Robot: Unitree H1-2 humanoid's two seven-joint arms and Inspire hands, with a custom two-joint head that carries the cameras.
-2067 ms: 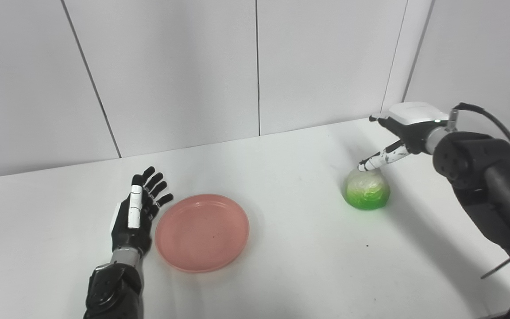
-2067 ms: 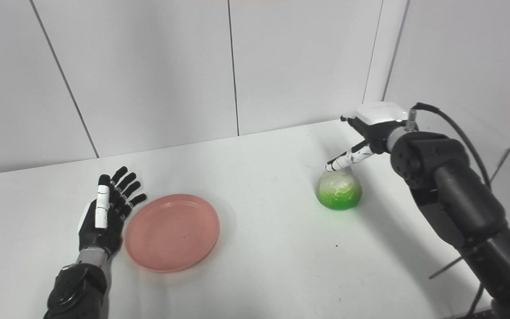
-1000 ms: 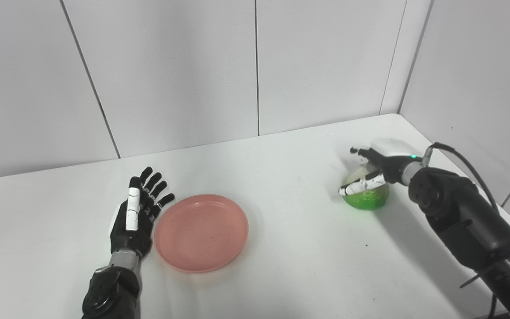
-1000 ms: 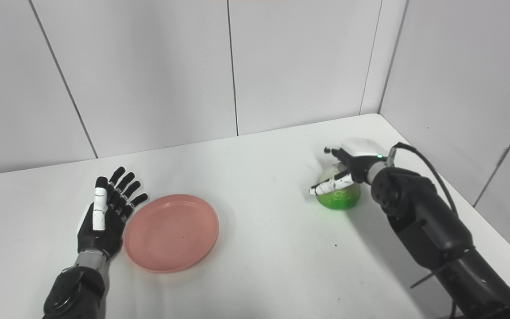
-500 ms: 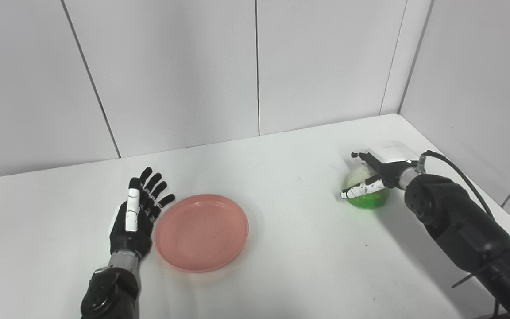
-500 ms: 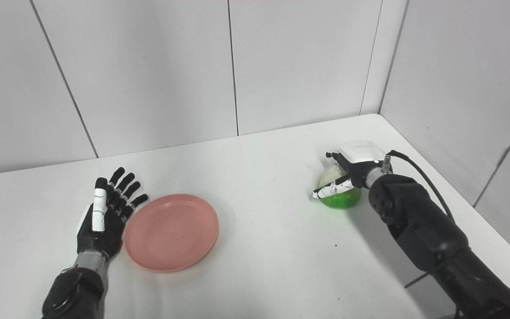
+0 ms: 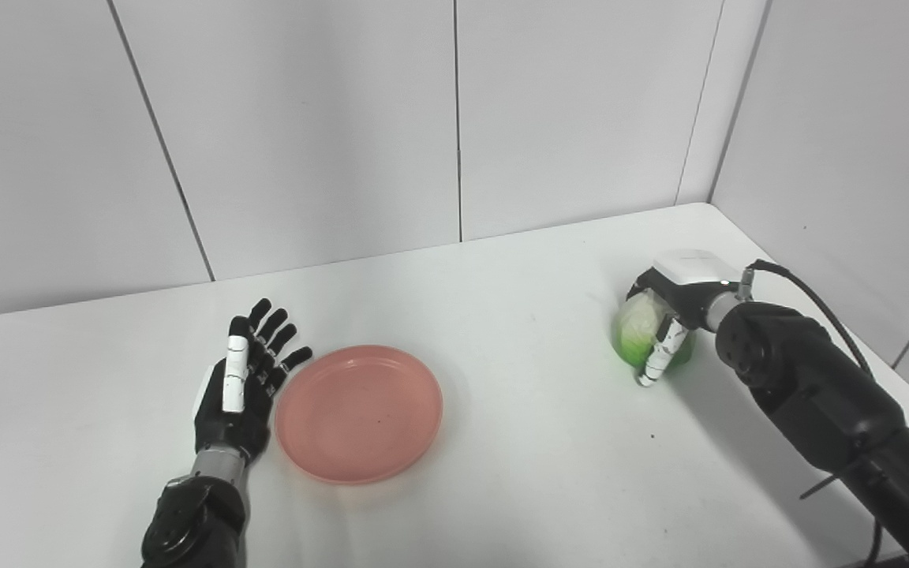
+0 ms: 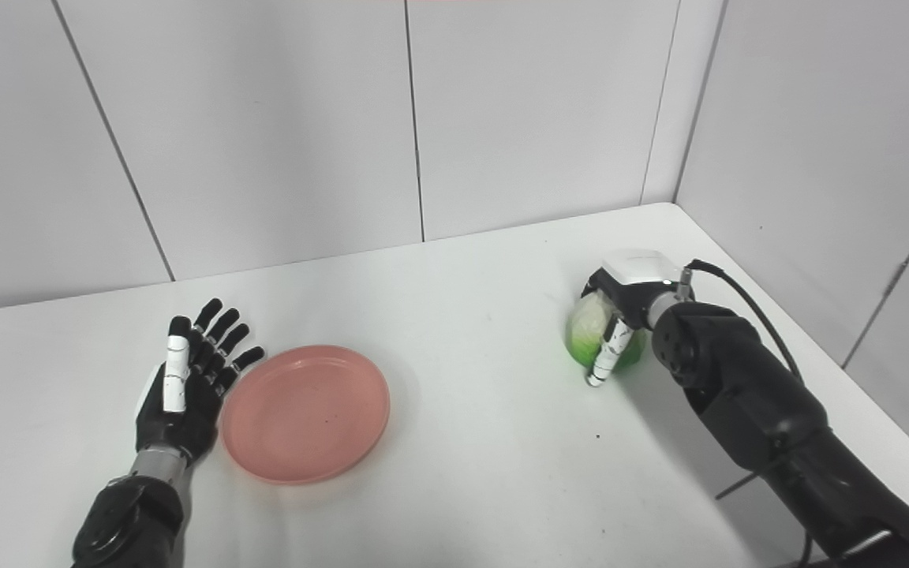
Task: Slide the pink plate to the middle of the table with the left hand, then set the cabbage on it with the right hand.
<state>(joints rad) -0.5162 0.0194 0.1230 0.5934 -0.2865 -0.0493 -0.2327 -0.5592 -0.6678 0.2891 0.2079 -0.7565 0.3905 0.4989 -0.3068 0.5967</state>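
Note:
The pink plate (image 7: 360,412) lies flat on the white table (image 7: 525,465), left of the middle. My left hand (image 7: 243,379) rests just left of the plate's rim, open, fingers spread and pointing away from me. The cabbage (image 7: 642,333), pale on top and green below, sits at the table's right side. My right hand (image 7: 679,304) covers it from above and behind, fingers curled down around it and the white thumb pressed against its front. It still seems to rest on the table.
White wall panels close off the back and right of the table. The table's right edge (image 8: 833,371) runs close behind my right arm. A cable loops from the right wrist.
My right hand came down from above the cabbage, then curled its fingers and thumb round it. The left hand and the plate have stayed put.

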